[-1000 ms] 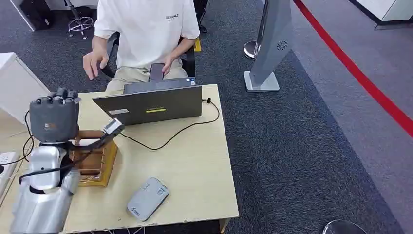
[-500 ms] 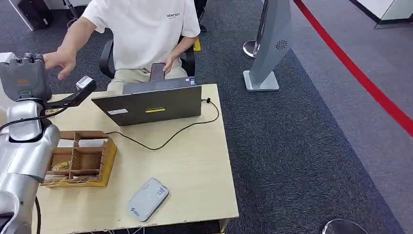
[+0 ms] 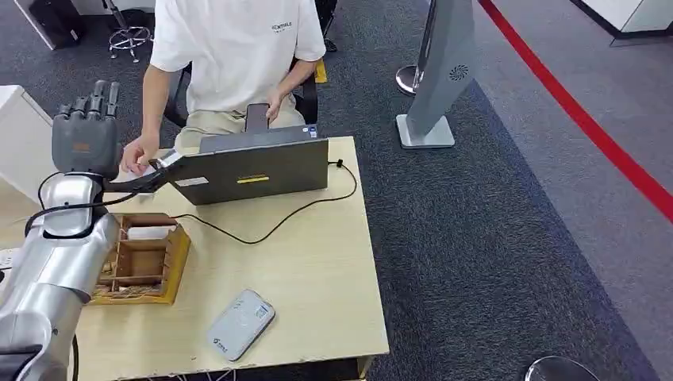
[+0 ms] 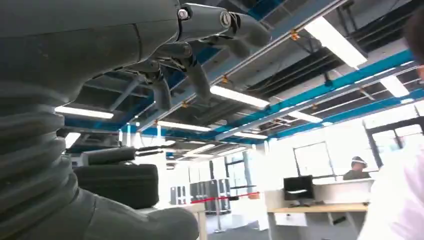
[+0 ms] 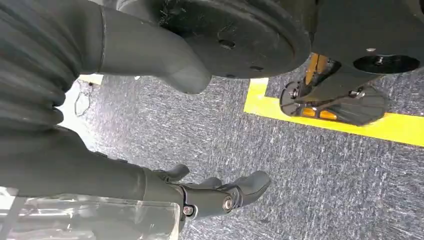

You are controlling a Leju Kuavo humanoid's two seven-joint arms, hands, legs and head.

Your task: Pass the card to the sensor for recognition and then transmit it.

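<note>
The robot's left hand [image 3: 84,135] is raised at the far left corner of the light wooden table [image 3: 317,270], its dark fingers [image 3: 94,101] straight and apart, and it holds nothing. The small white card [image 3: 141,168] lies under the person's hand [image 3: 141,151], just beside the grey open laptop [image 3: 252,168]; I cannot tell if the person grips it. The laptop back carries a yellow label and a white sticker, both too small to read. The person's white T-shirt [image 3: 238,40] has small dark writing on the chest, not clear enough to read. The grey flat card sensor [image 3: 241,323] lies at the near table edge, with a blue logo that is unreadable. The brown wooden compartment box [image 3: 143,258] stands beside the left arm.

The left wrist view looks up at ceiling lamps. The right wrist view shows the right hand [image 5: 210,192] above grey carpet and a yellow floor line [image 5: 340,122], fingers loosely curled, gripping nothing.
</note>
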